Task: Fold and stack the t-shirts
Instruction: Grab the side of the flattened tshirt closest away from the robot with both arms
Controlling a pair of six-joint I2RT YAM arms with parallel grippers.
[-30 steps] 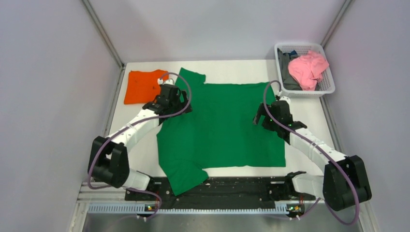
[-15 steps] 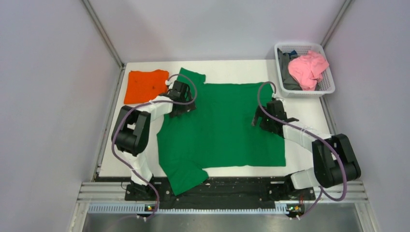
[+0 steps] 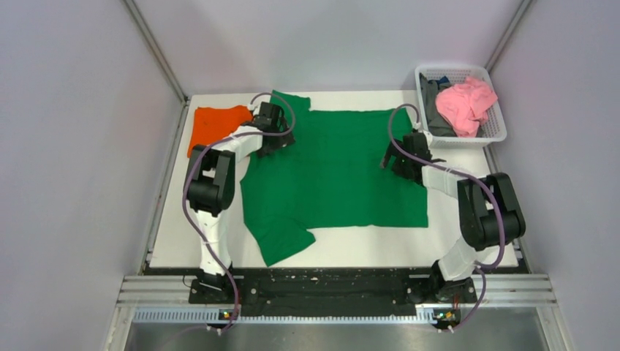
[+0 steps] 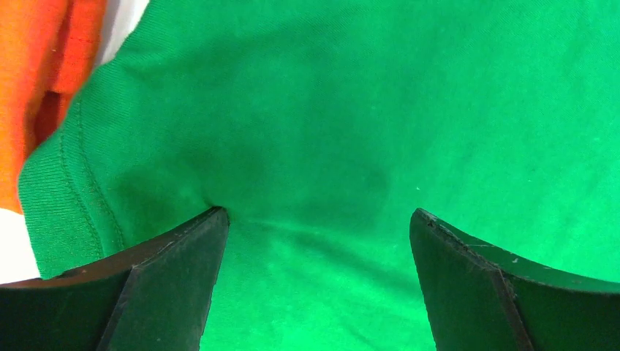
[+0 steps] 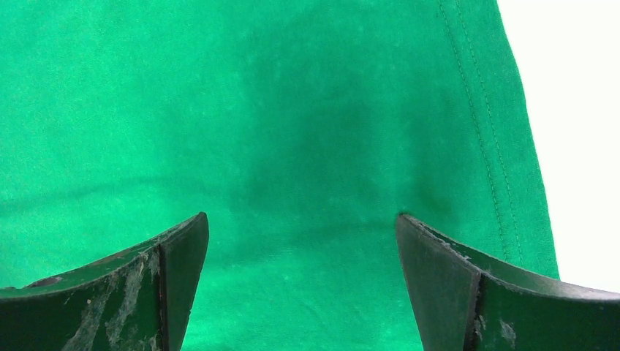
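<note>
White table (image 3: 351,252) now bears the whole green t-shirt (image 3: 333,175); left gripper (image 3: 272,137) and right gripper (image 3: 402,159), jaws spread wide, have dragged it toward the frame's top; folding can likely begin.

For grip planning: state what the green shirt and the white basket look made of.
The green t-shirt looks like soft, matte knit cloth, probably cotton: fine texture, a twin-stitched hem, gentle creases. The basket looks like rigid white plastic, judging by its slotted lattice walls.
</note>
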